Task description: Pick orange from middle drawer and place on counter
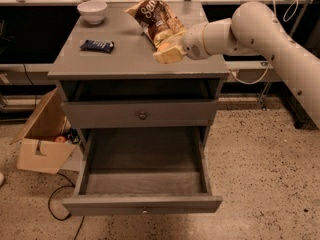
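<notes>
The gripper [167,54] holds the orange [163,47] over the counter [125,61], at 4 o'clock from its middle. A chip bag [157,20] lies at 1 o'clock and a bowl [92,10] at 11. Below, the drawer [142,204] is pulled out.

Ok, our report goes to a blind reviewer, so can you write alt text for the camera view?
The robot's claw holds the orange over the front of the grey counter, near a chip bag. Below, the middle drawer stands pulled open and empty. A white bowl and a dark wrapped bar also sit on the counter.
</notes>
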You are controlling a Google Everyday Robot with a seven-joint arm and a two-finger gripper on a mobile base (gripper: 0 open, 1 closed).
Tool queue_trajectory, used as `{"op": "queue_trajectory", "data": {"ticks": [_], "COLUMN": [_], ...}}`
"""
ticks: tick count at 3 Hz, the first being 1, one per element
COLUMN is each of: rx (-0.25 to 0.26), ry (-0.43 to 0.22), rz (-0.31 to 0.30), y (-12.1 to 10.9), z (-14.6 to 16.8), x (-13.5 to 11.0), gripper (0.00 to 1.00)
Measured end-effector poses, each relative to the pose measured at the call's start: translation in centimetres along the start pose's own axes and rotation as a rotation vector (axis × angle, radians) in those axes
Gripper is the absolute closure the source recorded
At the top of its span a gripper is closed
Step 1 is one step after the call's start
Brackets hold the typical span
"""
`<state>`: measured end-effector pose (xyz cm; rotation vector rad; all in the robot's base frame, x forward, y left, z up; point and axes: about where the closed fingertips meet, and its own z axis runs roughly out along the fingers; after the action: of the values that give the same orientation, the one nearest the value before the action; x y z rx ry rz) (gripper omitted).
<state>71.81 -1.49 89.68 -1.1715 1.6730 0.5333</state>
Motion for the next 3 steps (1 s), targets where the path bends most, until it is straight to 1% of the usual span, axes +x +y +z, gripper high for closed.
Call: {"op": "queue_trajectory", "data": {"ticks": [1,2,3], "rx": [0.126,0.252,0.336], "ry": [0.047,0.073,0.058], "rz": [0.125,0.270,0.340], "y": [-5.2,-9.5,-11.8], "z": [0.7,1.5,1.9], "x": [1.4,3.6,4.9], "gripper": [1.00,1.00,1.00]}}
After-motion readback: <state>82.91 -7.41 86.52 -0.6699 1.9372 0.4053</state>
